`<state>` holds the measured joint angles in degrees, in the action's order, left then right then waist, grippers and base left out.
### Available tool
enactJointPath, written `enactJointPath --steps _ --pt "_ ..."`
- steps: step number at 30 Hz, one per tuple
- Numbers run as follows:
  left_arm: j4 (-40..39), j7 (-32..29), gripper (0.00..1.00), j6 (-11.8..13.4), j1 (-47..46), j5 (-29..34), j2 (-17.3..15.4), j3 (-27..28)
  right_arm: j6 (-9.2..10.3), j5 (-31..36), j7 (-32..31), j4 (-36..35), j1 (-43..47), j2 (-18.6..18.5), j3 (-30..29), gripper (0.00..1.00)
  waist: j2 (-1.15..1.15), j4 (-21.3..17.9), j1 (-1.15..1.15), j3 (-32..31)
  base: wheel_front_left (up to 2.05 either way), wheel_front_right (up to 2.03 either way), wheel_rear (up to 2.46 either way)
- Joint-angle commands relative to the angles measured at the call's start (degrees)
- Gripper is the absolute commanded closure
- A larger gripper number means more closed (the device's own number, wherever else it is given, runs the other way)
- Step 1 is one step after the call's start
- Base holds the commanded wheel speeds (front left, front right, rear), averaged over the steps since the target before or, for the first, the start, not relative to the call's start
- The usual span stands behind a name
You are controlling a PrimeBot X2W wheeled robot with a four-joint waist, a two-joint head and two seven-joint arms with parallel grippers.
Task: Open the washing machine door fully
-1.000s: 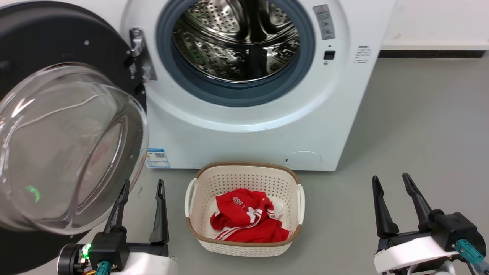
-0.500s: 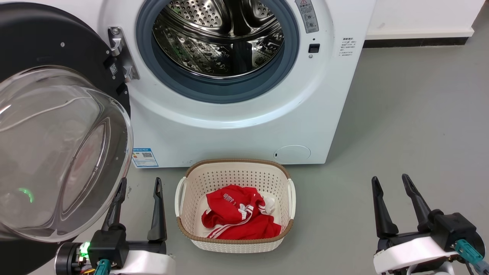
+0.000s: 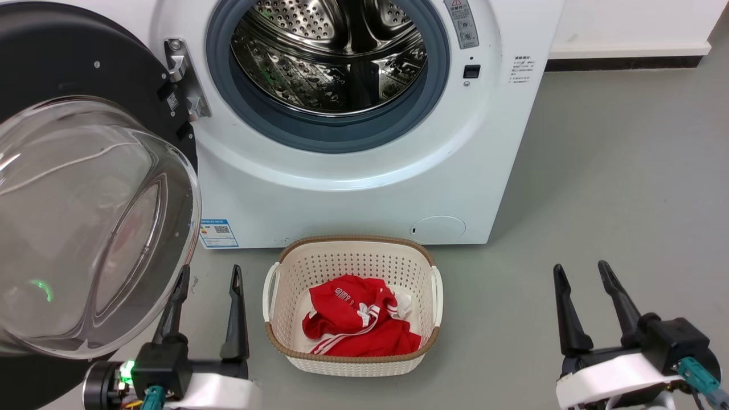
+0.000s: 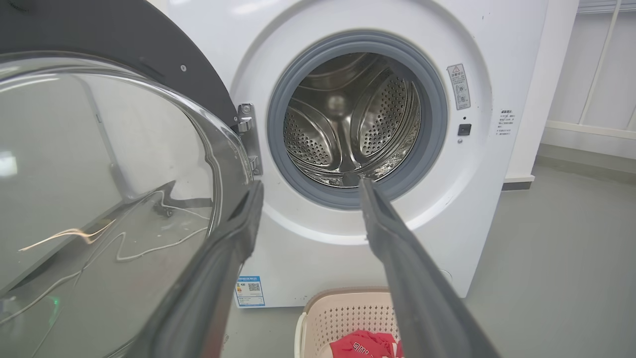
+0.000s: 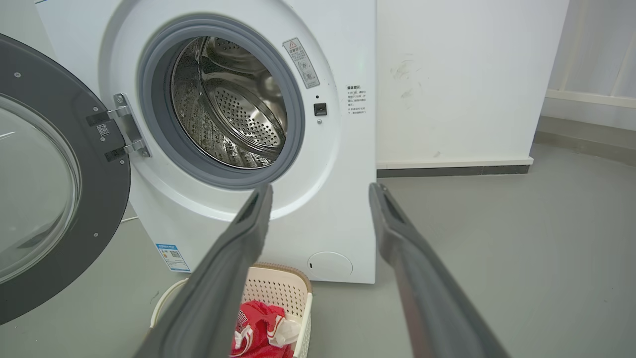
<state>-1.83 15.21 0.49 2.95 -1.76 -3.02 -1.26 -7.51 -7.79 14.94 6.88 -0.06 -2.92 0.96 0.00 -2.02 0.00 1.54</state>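
Note:
The white washing machine (image 3: 353,193) (image 4: 477,209) (image 5: 343,189) stands ahead with its steel drum (image 3: 330,57) exposed. Its washing machine door (image 3: 68,74) (image 4: 124,54) (image 5: 94,164), a black disc with a clear glass bowl (image 3: 85,228), is swung out wide to the left on its metal hinge (image 3: 181,77). My left gripper (image 3: 209,274) (image 4: 309,186) is open and empty at the lower left, its left finger right beside the glass bowl. Low on the right, my right gripper (image 3: 581,272) (image 5: 320,191) is open and empty, well away from the machine.
A cream perforated laundry basket (image 3: 350,250) (image 5: 278,288) (image 4: 343,308) holding a red garment (image 3: 359,324) sits on the grey floor in front of the machine, between my two grippers. A white wall with a dark skirting (image 3: 626,61) runs along the right.
The head camera shifted, so the whole scene slid left and then settled. The door stays swung out. Both grippers hold about the same places, open.

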Motion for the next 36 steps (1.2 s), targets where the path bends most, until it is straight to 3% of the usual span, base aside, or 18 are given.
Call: enactJointPath --steps 1,4,18,36 --pt "0.0 0.0 1.00 0.0 0.0 0.0 0.0 0.0 0.00 -0.1 0.0 0.0 0.0 0.0 0.0 1.00 0.00 0.0 0.00 0.0 0.00 0.00 0.00" --pt "0.9 0.0 1.00 -0.1 0.5 -1.1 0.1 -0.2 0.00 -1.3 -0.1 0.7 0.5 0.0 0.2 1.00 0.00 0.0 0.00 0.0 0.00 0.00 0.00" --pt "3.7 -3.6 1.00 -1.6 -1.5 -19.0 -0.6 0.6 0.00 -18.1 -3.4 1.9 -1.0 -0.9 -0.3 1.00 0.00 0.2 0.00 -0.1 0.00 0.00 0.00" --pt "6.9 -7.4 1.00 -3.2 -3.6 -37.3 -1.1 1.5 0.01 -35.3 -7.0 3.1 -2.3 -1.5 -1.1 1.00 0.00 0.5 0.00 -0.3 0.00 0.00 0.00"
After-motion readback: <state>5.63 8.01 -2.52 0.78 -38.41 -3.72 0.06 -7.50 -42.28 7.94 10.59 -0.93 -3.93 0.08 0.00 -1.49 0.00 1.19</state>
